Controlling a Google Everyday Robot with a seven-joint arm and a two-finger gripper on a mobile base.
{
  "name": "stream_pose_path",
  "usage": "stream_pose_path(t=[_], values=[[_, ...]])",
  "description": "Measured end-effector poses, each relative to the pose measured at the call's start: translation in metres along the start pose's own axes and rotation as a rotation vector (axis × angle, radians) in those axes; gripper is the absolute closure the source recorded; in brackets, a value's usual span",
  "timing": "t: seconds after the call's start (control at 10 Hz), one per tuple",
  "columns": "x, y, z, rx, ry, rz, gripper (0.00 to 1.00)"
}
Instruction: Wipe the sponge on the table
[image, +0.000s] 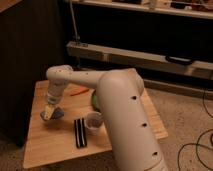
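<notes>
The blue-grey sponge (56, 115) is held above the left part of the light wooden table (50, 145). My gripper (49, 113) points down at a slant onto the sponge, shut on it and holding it above the planks. The white arm reaches from the lower right across the middle of the table to the left and hides much of the tabletop behind it.
A black oblong bar (80, 132) lies near the front middle. A small white cup (93, 121) stands beside it. A slim orange object (79, 92) lies behind the gripper. A green bowl (94, 99) peeks out from behind the arm. A dark cabinet (25, 60) stands left.
</notes>
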Motion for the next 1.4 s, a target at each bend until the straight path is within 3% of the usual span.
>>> stream_pose_path(t=[0.4,0.6,0.9,1.2,1.4], values=[[0.043,-0.01,0.009,-0.014,0.062,0.079,0.8],[0.067,-0.033,0.001,0.011,0.092,0.131,0.8],[0.09,-0.077,-0.026,0.092,0.122,0.19,0.8],[0.085,-0.096,-0.038,0.157,0.142,0.211,0.8],[0.077,-0.105,-0.032,0.162,0.141,0.196,0.8]])
